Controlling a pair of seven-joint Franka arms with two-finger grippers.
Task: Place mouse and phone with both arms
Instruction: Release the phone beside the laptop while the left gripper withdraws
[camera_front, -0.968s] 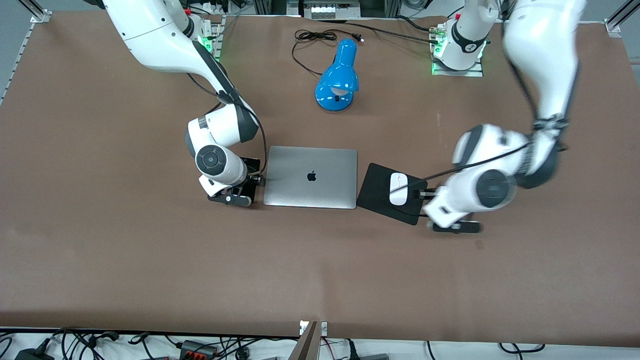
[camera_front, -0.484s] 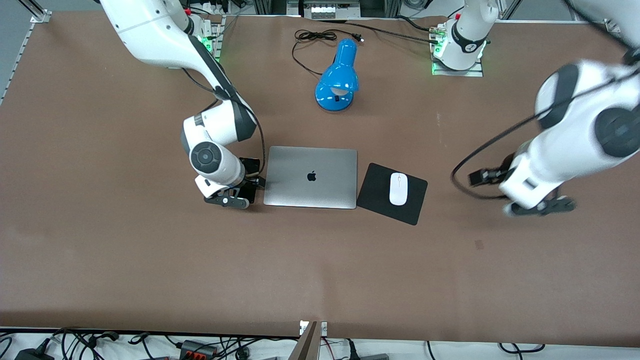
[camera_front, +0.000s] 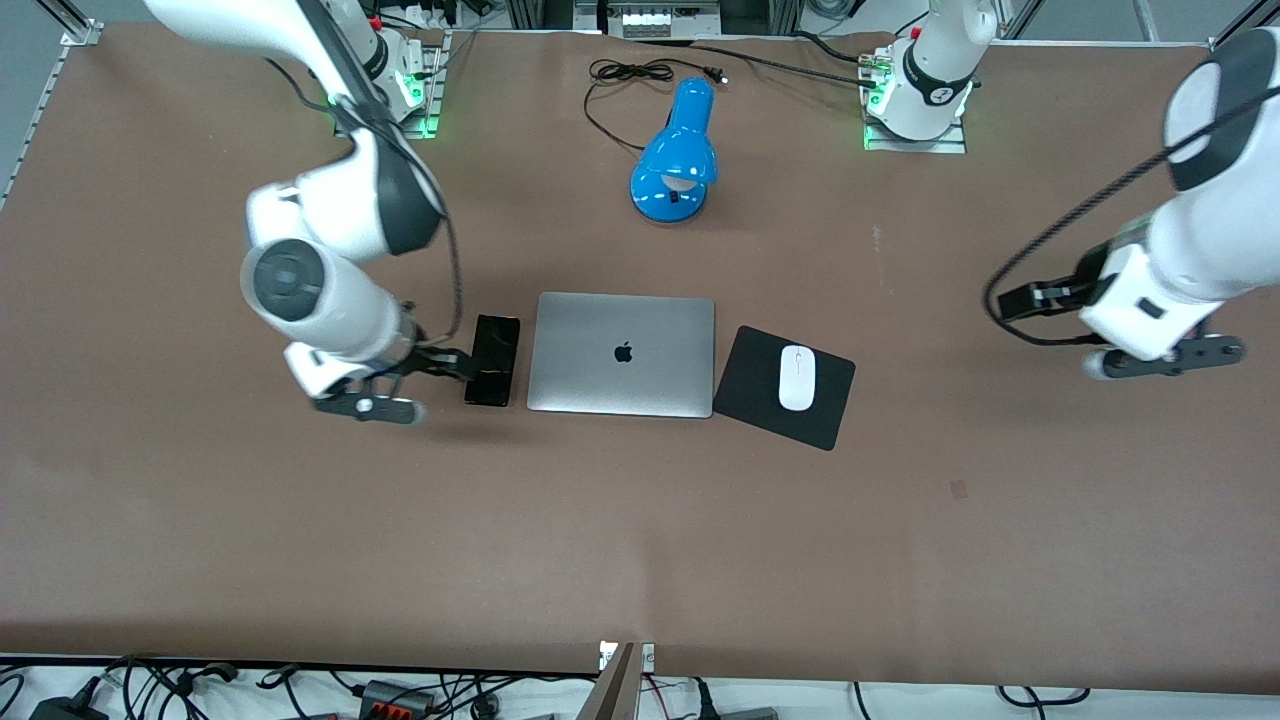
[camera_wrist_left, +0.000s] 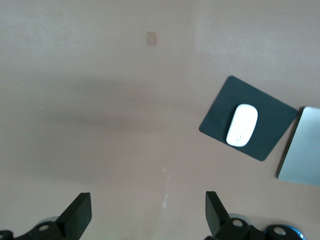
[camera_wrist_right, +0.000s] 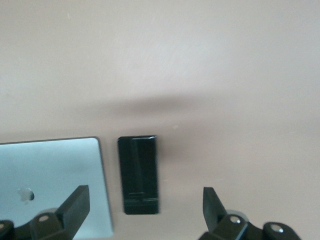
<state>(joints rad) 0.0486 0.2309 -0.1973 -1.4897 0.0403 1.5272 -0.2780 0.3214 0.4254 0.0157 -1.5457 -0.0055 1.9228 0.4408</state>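
The white mouse (camera_front: 797, 377) lies on the black mouse pad (camera_front: 755, 395), beside the laptop toward the left arm's end of the table. It also shows in the left wrist view (camera_wrist_left: 242, 125). The black phone (camera_front: 492, 360) lies flat on the table beside the laptop toward the right arm's end, and also shows in the right wrist view (camera_wrist_right: 138, 170). My right gripper (camera_front: 445, 362) is open and empty, raised beside the phone (camera_wrist_right: 145, 196). My left gripper (camera_front: 1015, 300) is open and empty over bare table, well away from the mouse (camera_wrist_left: 147, 202).
A closed silver laptop (camera_front: 622, 354) lies between the phone and the mouse pad. A blue desk lamp (camera_front: 677, 155) with a black cord lies farther from the front camera than the laptop. A small mark (camera_front: 959, 489) is on the brown table.
My right gripper has lifted off the phone and drawn back toward the right arm's end. My left gripper has swung from the mouse toward the left arm's end.
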